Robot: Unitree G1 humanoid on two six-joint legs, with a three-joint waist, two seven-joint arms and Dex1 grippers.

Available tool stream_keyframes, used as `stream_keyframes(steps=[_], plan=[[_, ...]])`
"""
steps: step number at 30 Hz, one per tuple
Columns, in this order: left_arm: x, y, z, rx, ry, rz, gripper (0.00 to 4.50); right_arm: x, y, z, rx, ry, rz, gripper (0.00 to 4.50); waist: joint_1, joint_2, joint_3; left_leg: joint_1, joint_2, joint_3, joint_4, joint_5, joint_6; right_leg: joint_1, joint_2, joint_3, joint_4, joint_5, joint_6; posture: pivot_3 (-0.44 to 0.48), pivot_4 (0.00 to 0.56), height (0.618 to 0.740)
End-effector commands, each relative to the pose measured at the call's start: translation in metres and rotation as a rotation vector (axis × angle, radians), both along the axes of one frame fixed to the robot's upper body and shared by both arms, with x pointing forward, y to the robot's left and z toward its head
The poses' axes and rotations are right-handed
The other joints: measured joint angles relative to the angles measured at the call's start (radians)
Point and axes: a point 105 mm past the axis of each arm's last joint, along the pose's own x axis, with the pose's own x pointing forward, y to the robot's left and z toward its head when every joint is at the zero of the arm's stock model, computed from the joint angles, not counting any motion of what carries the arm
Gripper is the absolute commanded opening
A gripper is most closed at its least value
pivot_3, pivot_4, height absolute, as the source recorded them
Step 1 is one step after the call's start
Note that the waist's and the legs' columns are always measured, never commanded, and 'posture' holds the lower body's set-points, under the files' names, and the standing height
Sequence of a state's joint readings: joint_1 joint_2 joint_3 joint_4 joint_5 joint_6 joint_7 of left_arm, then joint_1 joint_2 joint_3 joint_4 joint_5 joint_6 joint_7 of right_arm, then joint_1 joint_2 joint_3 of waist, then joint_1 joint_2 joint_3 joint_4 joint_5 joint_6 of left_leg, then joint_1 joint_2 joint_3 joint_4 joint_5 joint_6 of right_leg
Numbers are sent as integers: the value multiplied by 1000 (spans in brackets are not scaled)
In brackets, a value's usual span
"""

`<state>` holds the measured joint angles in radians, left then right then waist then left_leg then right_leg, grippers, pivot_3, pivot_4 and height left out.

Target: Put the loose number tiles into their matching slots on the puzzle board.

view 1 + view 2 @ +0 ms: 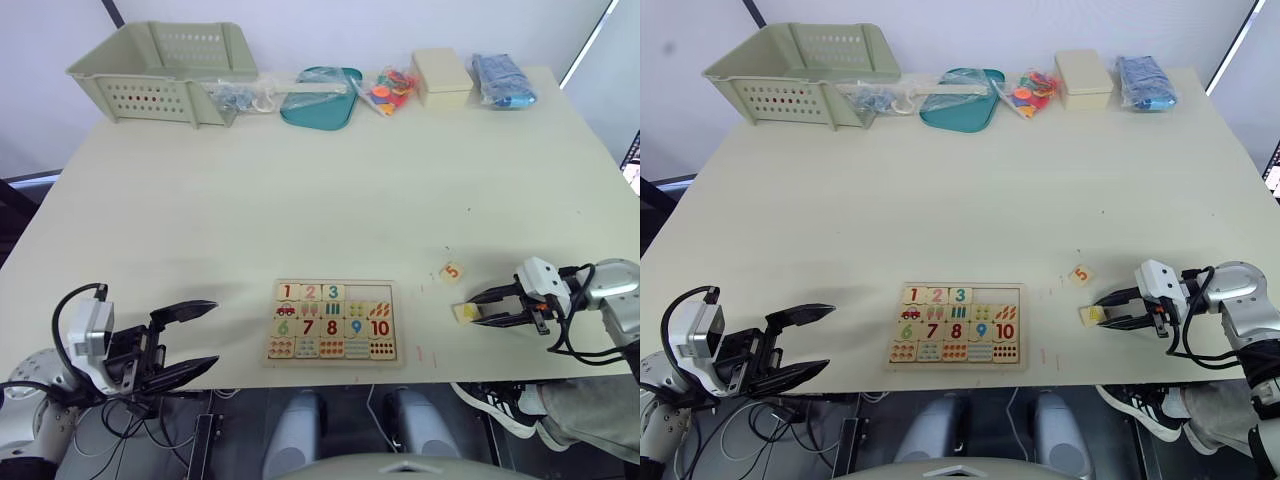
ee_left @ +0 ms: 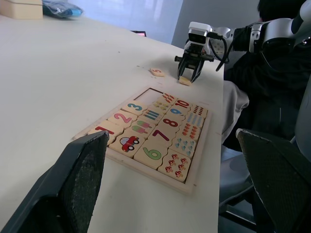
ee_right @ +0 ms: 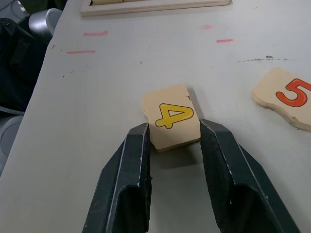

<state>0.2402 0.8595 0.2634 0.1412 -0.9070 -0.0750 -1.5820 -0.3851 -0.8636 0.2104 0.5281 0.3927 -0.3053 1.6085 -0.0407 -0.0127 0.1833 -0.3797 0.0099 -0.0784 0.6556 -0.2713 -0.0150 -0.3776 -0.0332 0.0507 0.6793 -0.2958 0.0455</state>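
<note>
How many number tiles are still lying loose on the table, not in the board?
2. The 4 tile lies between the right gripper's closed fingers; the 5 tile lies beside it, nearer the table's middle.

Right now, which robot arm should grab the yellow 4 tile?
Probably the right one. Its gripper already has its fingers on both sides of the 4 tile. The left gripper sits far across the puzzle board.

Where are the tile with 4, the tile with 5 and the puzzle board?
tile with 4 (image 3: 171, 122), right wrist view, printed face.
tile with 5 (image 1: 452, 271), left eye view, its centre.
puzzle board (image 1: 393, 322), left eye view, right rim.
</note>
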Motion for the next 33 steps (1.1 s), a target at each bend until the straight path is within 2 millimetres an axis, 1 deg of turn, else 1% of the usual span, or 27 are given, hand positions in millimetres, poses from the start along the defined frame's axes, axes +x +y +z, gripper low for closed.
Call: stream_keyframes(steps=[1,4,6,9,10,12,14,16,21,24,25,28,29,33], plan=[[-3,-2,6,-9,-32,-35,4500,0,-1,10,0,-22,-25,923,0,0,0,0,0,0,0,0,0,0,0,0,0,0,0,0,150,740],[-2,-2,8,-12,-38,-36,4500,-2,4,22,-16,-21,-66,923,2,1,1,-1,0,-1,0,0,0,0,0,0,0,0,0,0,150,740],[-2,-2,10,-13,-42,-35,4500,-7,17,42,-18,-21,-98,923,3,3,2,-2,0,-1,0,0,0,-1,0,-1,0,0,0,0,150,740],[-2,-2,11,-14,-47,-36,4500,-11,29,58,-86,-65,-157,923,1,5,2,-2,0,-1,0,0,0,-2,0,0,0,0,0,0,150,740],[-1,-3,13,-17,-51,-39,4500,-11,36,67,-97,-60,-197,923,1,5,2,-2,0,-1,0,0,0,-2,0,-1,0,0,0,0,150,740],[0,-5,15,-23,-57,-50,4500,-12,49,79,-152,-26,-267,923,0,6,3,-2,0,-1,0,0,0,-2,0,0,0,0,0,0,150,740],[2,-7,16,-26,-58,-63,4500,-16,63,87,-147,44,-293,923,0,6,3,-2,0,-1,0,0,0,-2,0,0,0,0,0,0,150,740],[3,-9,18,-27,-60,-71,4500,-16,73,89,-172,57,-317,923,2,5,2,-2,0,-3,0,0,0,-2,0,-1,-1,0,0,0,150,740],[6,-10,20,-19,-56,-86,4500,-8,104,93,-215,44,-367,923,2,4,2,-7,-1,-3,0,0,0,-6,-1,-2,-2,0,0,0,150,740],[6,-12,21,-18,-55,-96,4500,-8,122,89,-239,49,-358,923,1,4,2,-13,-1,-4,0,0,0,-12,-1,-3,-1,0,0,0,150,740],[6,-12,21,-17,-53,-99,4500,-8,126,88,-254,51,-361,923,3,4,2,-19,-1,-4,0,0,0,-17,-1,-3,0,0,0,0,150,740],[6,-13,21,-15,-46,-105,4500,-5,143,85,-282,53,-363,923,1,4,2,-20,-1,-5,0,0,0,-18,-2,-5,-1,0,0,0,150,740],[6,-14,21,-14,-45,-108,4500,-3,147,84,-286,51,-365,923,-5,4,2,-20,-1,-4,0,0,0,-19,-3,-5,-1,0,0,0,150,740],[7,-16,24,-14,-53,-117,4500,-2,157,80,-300,60,-373,923,-2,4,2,-20,-1,-4,0,0,0,-20,-2,-6,1,0,0,0,150,740]])
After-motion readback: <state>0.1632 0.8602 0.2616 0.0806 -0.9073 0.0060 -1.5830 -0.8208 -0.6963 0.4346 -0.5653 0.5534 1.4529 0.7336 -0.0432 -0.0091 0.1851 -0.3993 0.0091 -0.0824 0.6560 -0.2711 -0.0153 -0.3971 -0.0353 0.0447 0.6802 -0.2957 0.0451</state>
